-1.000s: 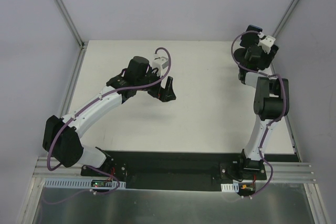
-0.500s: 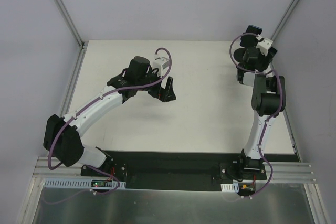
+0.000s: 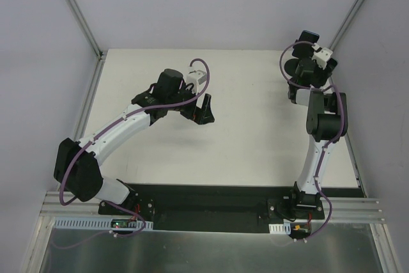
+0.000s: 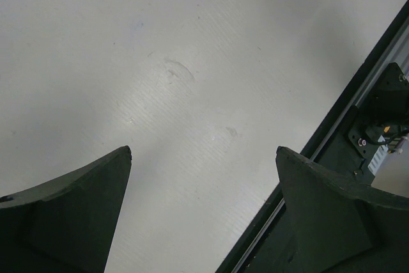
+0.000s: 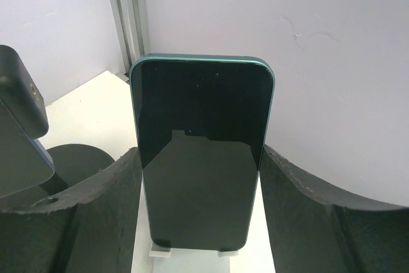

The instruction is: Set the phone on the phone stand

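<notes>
A white counter (image 3: 255, 139) is seen from above, shut in by pale grey walls (image 3: 211, 4) on three sides. The left arm (image 3: 121, 129) is stretched toward the middle of it. The left end effector (image 3: 203, 110) is held over bare surface with its fingers (image 4: 77, 209) spread wide and nothing between them. Only their tips are caught by the left wrist camera, the rest being cut off at the bottom edge.

The right arm (image 3: 323, 126) is raised into the far right corner, where much is hidden by its own links and its cable (image 3: 285, 55). A black round foot, taken to be that of a thing other than the stand (image 3: 291, 68), is partly covered there by the arm. In the right wrist view this other thing is cut off at the left edge. A dark slab and a round foot are made out, but the join between them is hidden behind the finger on that side.

The phone (image 5: 199, 158) is held upright on the pale stand, with its dark screen turned to the camera and a teal rim shown. The right end effector (image 5: 199, 151) is clamped on it, a finger pressed to each long edge. At its lower end two small white tabs (image 5: 161, 251) of the stand are seen. From above, the phone is made out only as a small dark shape.
</notes>
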Controlling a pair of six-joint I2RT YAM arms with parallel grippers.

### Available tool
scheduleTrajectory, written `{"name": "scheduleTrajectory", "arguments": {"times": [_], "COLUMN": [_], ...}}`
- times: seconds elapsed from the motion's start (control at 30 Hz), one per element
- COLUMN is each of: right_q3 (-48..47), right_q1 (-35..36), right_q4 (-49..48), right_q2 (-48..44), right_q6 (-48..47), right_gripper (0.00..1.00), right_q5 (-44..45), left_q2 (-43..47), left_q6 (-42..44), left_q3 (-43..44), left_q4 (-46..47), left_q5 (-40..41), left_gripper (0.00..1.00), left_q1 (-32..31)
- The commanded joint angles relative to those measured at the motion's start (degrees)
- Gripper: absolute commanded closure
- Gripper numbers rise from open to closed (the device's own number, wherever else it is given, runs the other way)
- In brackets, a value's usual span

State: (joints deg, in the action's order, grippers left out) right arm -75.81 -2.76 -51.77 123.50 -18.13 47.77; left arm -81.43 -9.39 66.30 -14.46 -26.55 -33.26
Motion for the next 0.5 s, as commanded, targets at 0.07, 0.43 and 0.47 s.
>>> {"name": "scheduleTrajectory", "arguments": {"times": [0.07, 0.43, 0.47], "right_q3": [2.95, 2.51, 2.95], "right_q1": [-0.22, -0.22, -0.22], "right_q4": [-4.92, 7.81, 8.95], "right_q2": [-3.44, -9.15, -10.90], "right_q6": [2.31, 4.42, 4.59], "right_gripper": [0.36, 0.04, 0.04], "right_q5": [1.62, -0.22, -0.13], "left_q2": [0.83, 3.11, 3.29], "left_q6": [0.77, 0.86, 0.86], "left_q3": [1.81, 1.02, 0.93], "left_q4": [0.13, 0.66, 0.83], "left_q5": [-0.79, -0.26, -0.17], "left_gripper": [0.06, 0.06, 0.06], "left_q1": [0.65, 0.65, 0.65]}}
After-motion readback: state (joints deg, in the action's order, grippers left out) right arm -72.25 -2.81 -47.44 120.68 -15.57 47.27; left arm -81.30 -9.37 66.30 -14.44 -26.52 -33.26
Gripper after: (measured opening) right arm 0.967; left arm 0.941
